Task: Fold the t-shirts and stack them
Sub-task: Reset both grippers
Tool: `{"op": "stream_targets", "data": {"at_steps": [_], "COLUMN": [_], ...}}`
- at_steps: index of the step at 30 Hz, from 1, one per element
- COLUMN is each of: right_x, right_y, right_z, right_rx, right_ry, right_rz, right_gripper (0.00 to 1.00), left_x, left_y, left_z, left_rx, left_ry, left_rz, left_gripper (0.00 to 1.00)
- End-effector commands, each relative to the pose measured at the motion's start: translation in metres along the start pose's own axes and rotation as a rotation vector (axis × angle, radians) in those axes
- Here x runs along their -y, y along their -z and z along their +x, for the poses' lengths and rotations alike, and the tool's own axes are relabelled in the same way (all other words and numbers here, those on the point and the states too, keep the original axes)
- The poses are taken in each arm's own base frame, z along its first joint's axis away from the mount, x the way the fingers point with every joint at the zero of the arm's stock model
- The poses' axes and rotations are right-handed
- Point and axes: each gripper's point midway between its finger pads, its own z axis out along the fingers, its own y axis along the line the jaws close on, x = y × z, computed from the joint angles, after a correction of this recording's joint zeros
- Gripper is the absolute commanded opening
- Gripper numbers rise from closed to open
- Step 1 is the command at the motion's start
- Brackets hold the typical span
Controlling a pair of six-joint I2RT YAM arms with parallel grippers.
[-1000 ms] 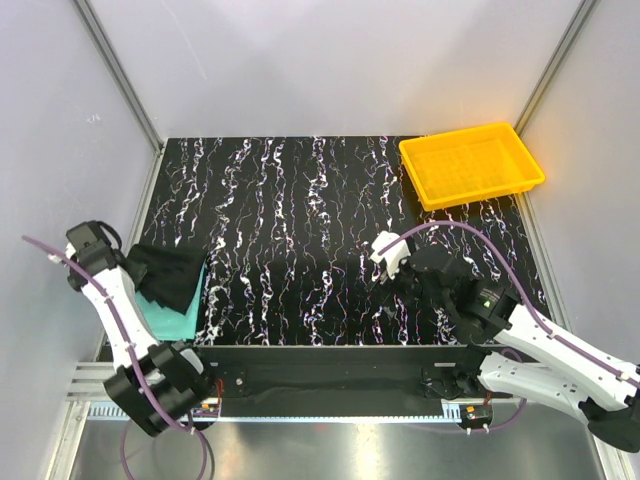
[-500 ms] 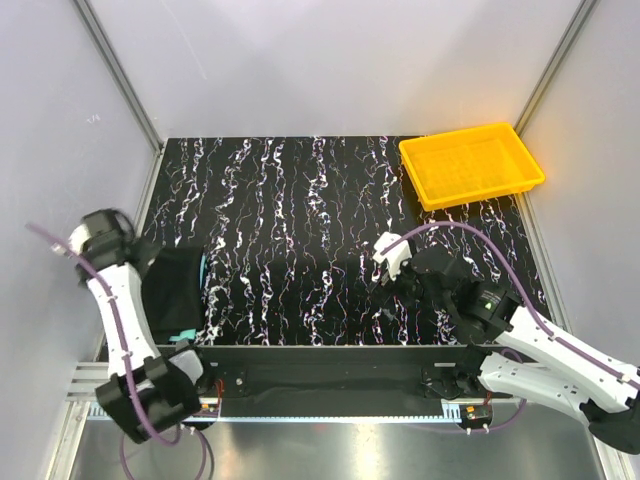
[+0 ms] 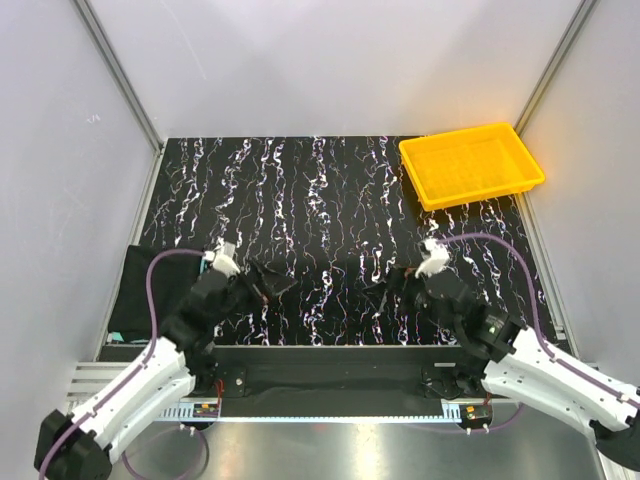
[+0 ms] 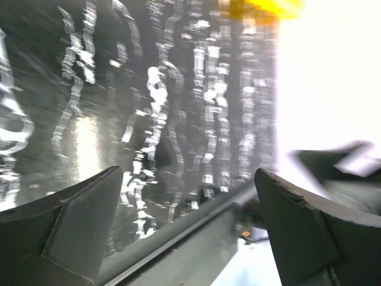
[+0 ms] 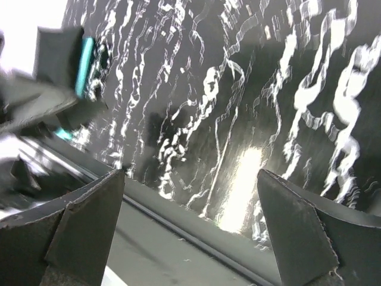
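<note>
Marbled black tabletop (image 3: 330,190) runs under both arms. Nearest, the left gripper (image 3: 272,285) and right gripper (image 3: 398,282) hang gaping, holding nothing, still moving. Leftward, the folded black cloth t-shirt (image 3: 150,295) tops the teal cloth t-shirt (image 5: 87,56), seemingly stacked. Farthest sits the yellow plastic tray (image 3: 470,165).

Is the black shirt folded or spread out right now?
Folded: the black shirt lies as a compact rectangle at the left edge of the table, with no sleeves sticking out.

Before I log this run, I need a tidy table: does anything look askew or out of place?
Nothing stands out: the black t-shirt lies folded at the table's left edge, the yellow tray upright.
</note>
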Motion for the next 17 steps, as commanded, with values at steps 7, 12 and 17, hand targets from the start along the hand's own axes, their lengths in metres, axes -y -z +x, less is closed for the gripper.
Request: {"op": "stream_targets", "data": {"at_steps": [7, 12, 17], "right_x": [0.038, 0.042, 0.015], "right_y": [-0.005, -0.014, -0.003], "right_z": [0.049, 0.045, 0.022], "right_rx": [0.143, 0.155, 0.215], "right_ry": [-0.827, -0.784, -0.797], "right_rz": [-0.163, -0.082, -0.282], "right_gripper": [1.0, 1.0, 1.0], "left_x": [0.068, 0.081, 0.107], "left_y": [0.062, 0.077, 0.113], "left_z": [-0.005, 0.007, -0.006], "left_rx": [0.157, 0.07, 0.109], "left_ry": [0.227, 0.254, 0.284], "left_rz": [0.719, 0.831, 1.018], "left_gripper": [0.99, 0.99, 0.99]}}
